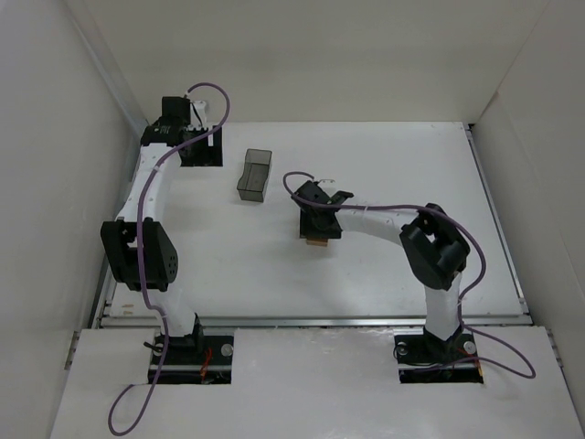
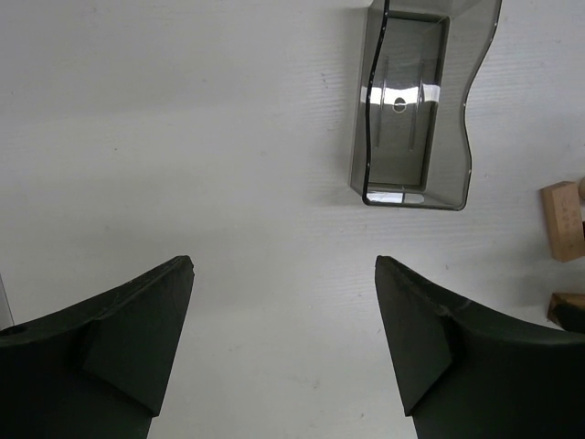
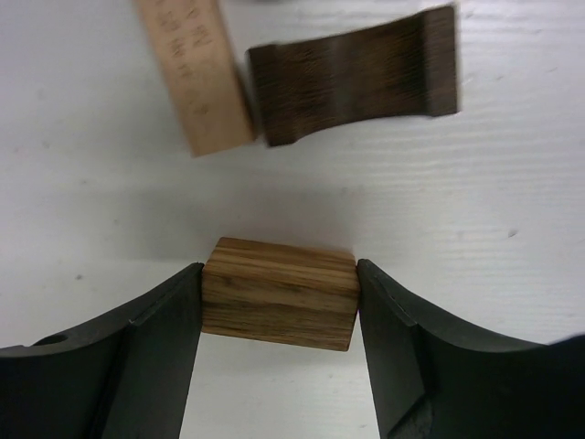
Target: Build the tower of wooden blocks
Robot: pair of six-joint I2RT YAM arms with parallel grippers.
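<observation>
My right gripper is shut on a striped brown wooden block, both fingers against its ends, low over the table. Just beyond it lie a light-tan wooden block and a dark brown wavy wooden piece, side by side and not stacked. In the top view the right gripper is mid-table with the block showing under it. My left gripper is open and empty at the far left. The light-tan block shows at the left wrist view's right edge.
A dark translucent grey bin stands empty between the two grippers, also in the left wrist view. White walls enclose the table on the left, back and right. Purple cables trail from both arms.
</observation>
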